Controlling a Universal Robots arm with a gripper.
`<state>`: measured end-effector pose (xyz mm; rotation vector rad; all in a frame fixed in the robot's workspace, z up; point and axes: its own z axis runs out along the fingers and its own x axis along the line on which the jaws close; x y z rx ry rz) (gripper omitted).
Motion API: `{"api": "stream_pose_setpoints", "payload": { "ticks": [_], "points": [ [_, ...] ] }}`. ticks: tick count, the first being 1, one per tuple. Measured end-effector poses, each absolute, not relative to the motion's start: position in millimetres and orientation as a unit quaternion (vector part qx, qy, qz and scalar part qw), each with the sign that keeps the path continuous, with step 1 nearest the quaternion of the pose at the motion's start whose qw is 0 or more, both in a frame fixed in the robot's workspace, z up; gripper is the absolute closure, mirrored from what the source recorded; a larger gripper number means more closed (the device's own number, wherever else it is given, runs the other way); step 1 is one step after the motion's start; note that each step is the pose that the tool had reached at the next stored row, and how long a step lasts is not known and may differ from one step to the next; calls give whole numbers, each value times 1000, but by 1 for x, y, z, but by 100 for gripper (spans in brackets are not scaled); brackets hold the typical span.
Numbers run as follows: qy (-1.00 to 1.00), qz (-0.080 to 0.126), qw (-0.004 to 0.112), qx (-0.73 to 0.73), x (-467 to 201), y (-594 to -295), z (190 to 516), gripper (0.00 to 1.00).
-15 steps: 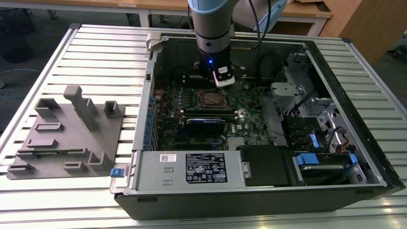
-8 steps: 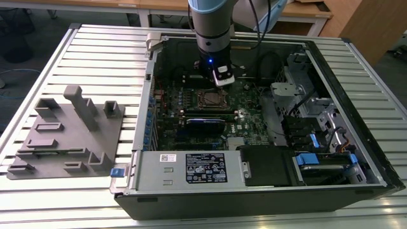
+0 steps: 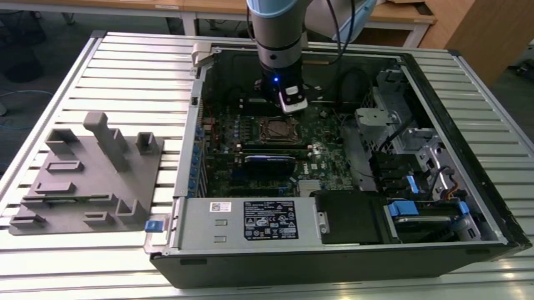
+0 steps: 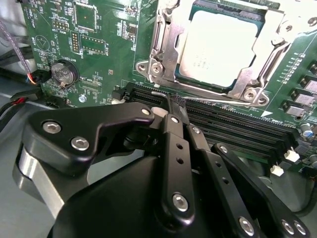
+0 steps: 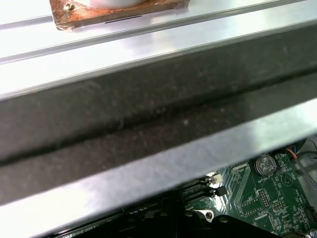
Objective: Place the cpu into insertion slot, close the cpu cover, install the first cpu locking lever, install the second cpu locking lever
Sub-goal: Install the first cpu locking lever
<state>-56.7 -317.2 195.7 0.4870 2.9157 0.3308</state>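
Now, cpu in insertion slot, cpu cover down, gripper closed.

Even light from above here. I see the table ribs shining pale, the case interior sits dim (its walls shade it), and the cpu top glares white in the second wrist view.

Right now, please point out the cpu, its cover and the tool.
cpu (image 4: 220,47): second wrist view, middle of its silver top.
cpu cover (image 4: 166,44): second wrist view, one side bar of the frame.
tool (image 4: 174,103): second wrist view, at its fingertips.
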Motion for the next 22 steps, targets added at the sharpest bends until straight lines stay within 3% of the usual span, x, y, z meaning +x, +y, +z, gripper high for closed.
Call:
{"api": "stream_pose_setpoints", "payload": {
  "ticks": [18,22],
  "points": [
    [976,112,87,163,-59,-318,198,90],
    [976,113,93,160,-60,-320,197,90]
  ]
}}
